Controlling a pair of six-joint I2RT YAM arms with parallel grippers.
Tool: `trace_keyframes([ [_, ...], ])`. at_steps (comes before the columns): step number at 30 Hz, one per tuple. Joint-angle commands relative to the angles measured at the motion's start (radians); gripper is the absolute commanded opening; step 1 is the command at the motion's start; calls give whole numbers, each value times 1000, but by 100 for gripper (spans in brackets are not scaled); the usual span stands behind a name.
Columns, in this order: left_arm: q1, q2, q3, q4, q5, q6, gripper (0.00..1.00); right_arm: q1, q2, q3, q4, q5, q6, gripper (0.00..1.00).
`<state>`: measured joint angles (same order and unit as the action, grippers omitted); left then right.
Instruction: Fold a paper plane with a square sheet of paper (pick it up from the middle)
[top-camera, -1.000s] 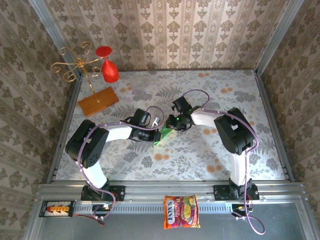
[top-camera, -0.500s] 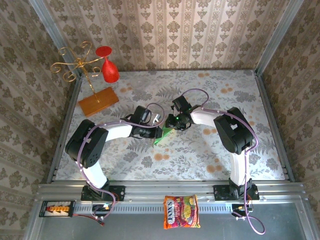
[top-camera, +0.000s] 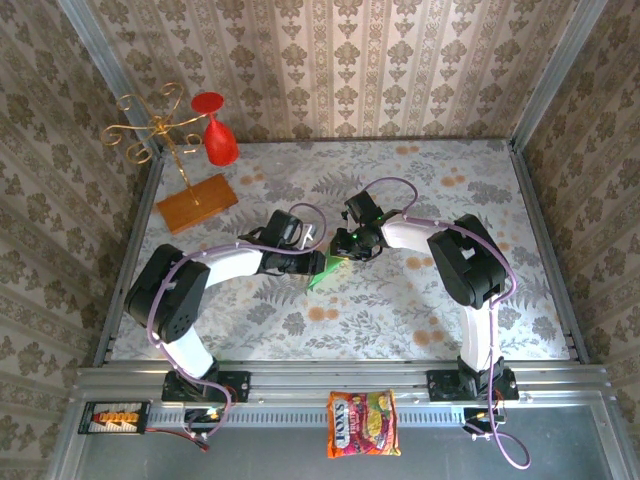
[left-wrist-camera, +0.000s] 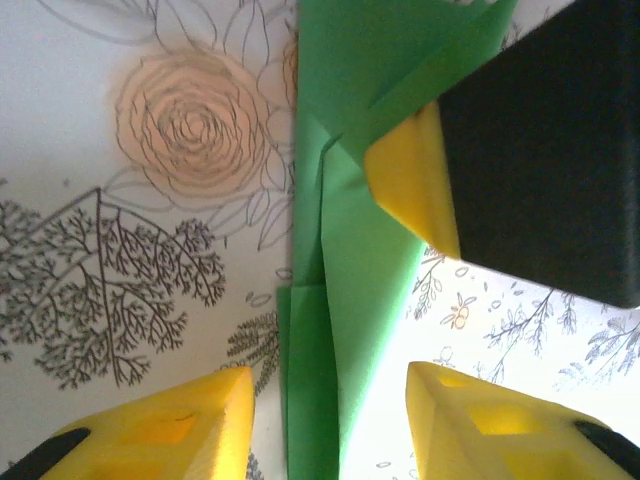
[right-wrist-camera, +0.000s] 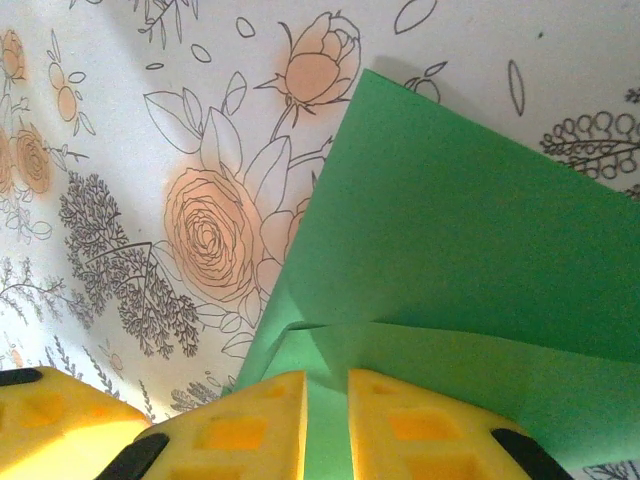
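Note:
The square sheet of paper (top-camera: 322, 272) is bright green and folded into a slim pointed paper plane shape with a centre crease. It lies mid-table on the flowered cloth. In the left wrist view the folded paper (left-wrist-camera: 335, 300) runs lengthwise between the two yellow fingers (left-wrist-camera: 170, 430) of my left gripper (left-wrist-camera: 330, 425), which is open and stands clear of the paper on both sides. My right gripper (right-wrist-camera: 327, 425) is slightly open over the paper (right-wrist-camera: 450, 230), with only a thin green strip in the gap. Its yellow fingertip (left-wrist-camera: 410, 180) rests on the paper's wide end. From above, the left gripper (top-camera: 312, 258) and right gripper (top-camera: 343, 250) meet over the paper.
An orange-brown board (top-camera: 196, 200) carries a gold wire stand at the back left, with a red glass (top-camera: 220, 140) hanging from it. A printed snack packet (top-camera: 362, 424) lies on the front rail. Patterned walls close in the table on three sides.
My left gripper's jaws have opened and let go of the green paper, and its wrist has shifted slightly back. The right gripper stays in the same place.

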<state>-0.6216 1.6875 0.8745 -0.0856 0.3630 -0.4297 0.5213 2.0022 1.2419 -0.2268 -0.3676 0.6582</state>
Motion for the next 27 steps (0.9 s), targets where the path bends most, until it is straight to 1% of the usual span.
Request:
trace_keyframes([
  [1,-4,14,14,-47,-7,2,44,-5,-32,14,-2,-23,11,19],
  [5,-4,27,14,-55,7,2,43,-7,-39,14,7,-31,14,19],
  [12,-6,56,16,-77,-5,8,37,-11,-58,13,27,-41,23,19],
  [18,-6,65,15,-87,-25,12,28,-15,-60,14,32,-49,24,19],
  [27,-13,87,20,-95,-32,18,24,-32,-88,-4,43,-51,3,19],
])
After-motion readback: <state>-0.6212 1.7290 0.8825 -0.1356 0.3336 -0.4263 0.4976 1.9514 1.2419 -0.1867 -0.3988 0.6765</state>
